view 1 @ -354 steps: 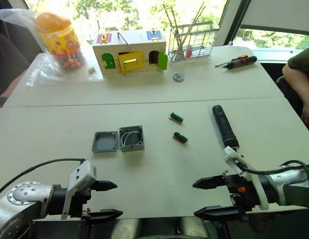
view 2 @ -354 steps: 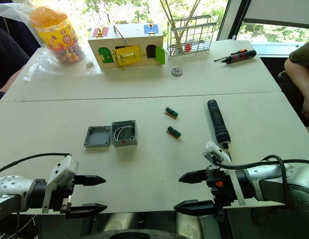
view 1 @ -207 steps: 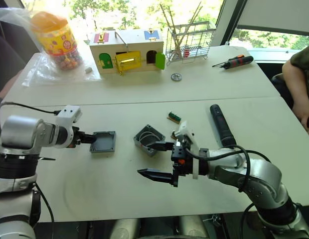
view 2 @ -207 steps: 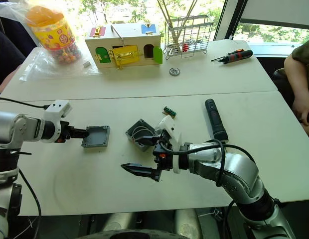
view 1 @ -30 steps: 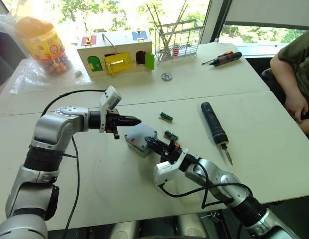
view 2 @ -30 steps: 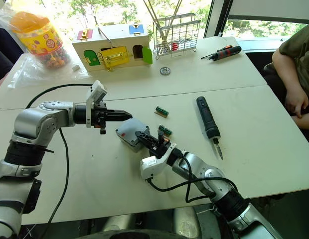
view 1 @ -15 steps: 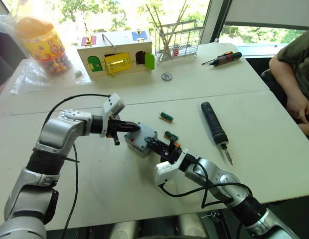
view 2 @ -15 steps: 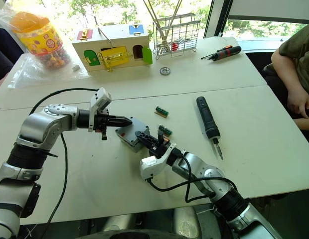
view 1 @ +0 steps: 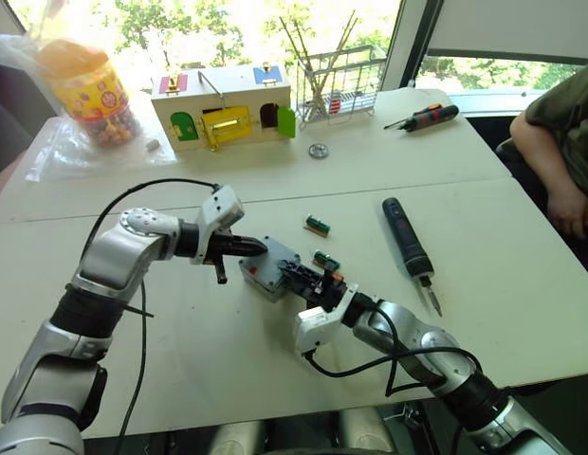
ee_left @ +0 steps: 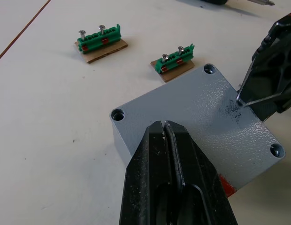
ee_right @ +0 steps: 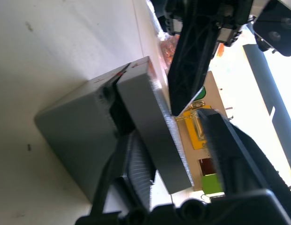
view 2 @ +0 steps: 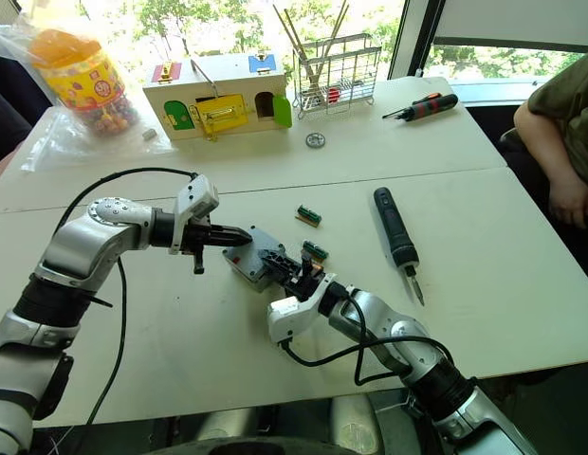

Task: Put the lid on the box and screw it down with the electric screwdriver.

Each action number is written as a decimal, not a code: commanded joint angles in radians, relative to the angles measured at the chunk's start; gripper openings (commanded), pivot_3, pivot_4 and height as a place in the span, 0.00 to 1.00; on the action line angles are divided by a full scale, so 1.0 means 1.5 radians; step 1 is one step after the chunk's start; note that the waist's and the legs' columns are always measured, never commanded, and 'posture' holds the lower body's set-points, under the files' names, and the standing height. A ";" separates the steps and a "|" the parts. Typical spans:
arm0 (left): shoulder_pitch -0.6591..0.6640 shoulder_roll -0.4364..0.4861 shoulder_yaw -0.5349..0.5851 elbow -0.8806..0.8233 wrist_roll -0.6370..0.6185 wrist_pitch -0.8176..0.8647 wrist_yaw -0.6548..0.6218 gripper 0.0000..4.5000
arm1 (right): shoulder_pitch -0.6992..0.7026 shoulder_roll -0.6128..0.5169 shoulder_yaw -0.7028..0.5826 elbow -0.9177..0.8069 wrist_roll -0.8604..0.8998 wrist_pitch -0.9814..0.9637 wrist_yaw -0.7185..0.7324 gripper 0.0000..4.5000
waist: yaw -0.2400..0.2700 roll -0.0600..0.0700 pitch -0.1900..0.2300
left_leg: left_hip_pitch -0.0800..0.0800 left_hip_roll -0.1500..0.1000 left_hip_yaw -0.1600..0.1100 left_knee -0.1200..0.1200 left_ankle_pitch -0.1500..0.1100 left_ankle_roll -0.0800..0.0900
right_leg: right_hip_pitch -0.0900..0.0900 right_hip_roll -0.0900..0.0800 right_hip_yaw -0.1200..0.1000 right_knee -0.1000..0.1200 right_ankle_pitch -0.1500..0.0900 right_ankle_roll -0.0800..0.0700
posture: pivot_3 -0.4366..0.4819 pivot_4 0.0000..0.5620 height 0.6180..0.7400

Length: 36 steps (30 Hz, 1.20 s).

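Where lid (ee_left: 202, 110) covers box (view 1: 266, 275): adjacent screw strips (ee_left: 176, 61).

A: Setting? Looks like a robot test room or lab, not a home

B: Agreed. White bench (view 1: 522, 313) by big windows, trees outside. Odd mix laid out on it: wooden latch box (view 1: 225, 106) with coloured doors, wire rack (view 1: 343, 74), candy jar (view 1: 85, 81) on a plastic bag

A: Tools too: black electric screwdriver (view 1: 406, 237), small manual screwdriver (view 1: 425, 117), green screw holders (view 1: 318, 225)

B: Person seated at the right edge, arm (view 1: 548, 156) near the bench, watching
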 commanded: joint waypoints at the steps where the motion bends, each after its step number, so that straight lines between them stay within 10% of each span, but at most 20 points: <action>1: 0.026 0.001 -0.035 0.016 0.030 0.008 0.002 0.00 | 0.021 -0.016 0.009 0.004 -0.003 -0.008 0.023 0.83 | 0.001 0.000 -0.004 | 0.000 0.000 0.000 0.000 0.000 0.000 | 0.000 0.000 0.000 0.000 0.000 0.000 | 0.48 0.27 1.00; 3: 0.029 -0.002 -0.037 0.019 0.035 0.005 0.003 0.00 | 0.026 -0.020 0.005 -0.006 -0.002 -0.010 0.026 0.95 | 0.006 0.000 -0.007 | 0.000 0.000 0.000 0.000 0.000 0.001 | 0.000 0.000 0.000 0.000 0.000 0.000 | 0.48 0.27 1.00; 26: 0.047 -0.025 -0.043 0.064 0.076 -0.043 0.020 0.00 | 0.131 -0.085 -0.102 -0.146 0.071 -0.072 0.018 0.95 | 0.024 0.000 -0.011 | 0.002 0.000 0.000 0.001 -0.001 0.002 | 0.005 0.001 0.001 -0.001 0.000 0.000 | 0.48 0.27 1.00; 35: 0.015 -0.047 0.238 -0.037 -0.168 0.110 0.073 0.00 | 0.174 0.077 -0.228 -0.255 0.507 0.224 0.155 0.95 | 0.023 -0.002 -0.006 | 0.000 0.001 -0.002 0.001 -0.001 0.002 | 0.004 0.001 0.002 -0.002 -0.001 0.000 | 0.48 0.27 1.00; 36: 0.014 -0.041 0.254 -0.041 -0.178 0.125 0.084 0.00 | 0.173 0.089 -0.239 -0.274 0.548 0.271 0.174 0.82 | 0.022 -0.002 -0.006 | -0.001 0.001 -0.002 0.001 -0.001 0.001 | 0.003 0.001 0.002 -0.002 -0.001 0.000 | 0.48 0.27 1.00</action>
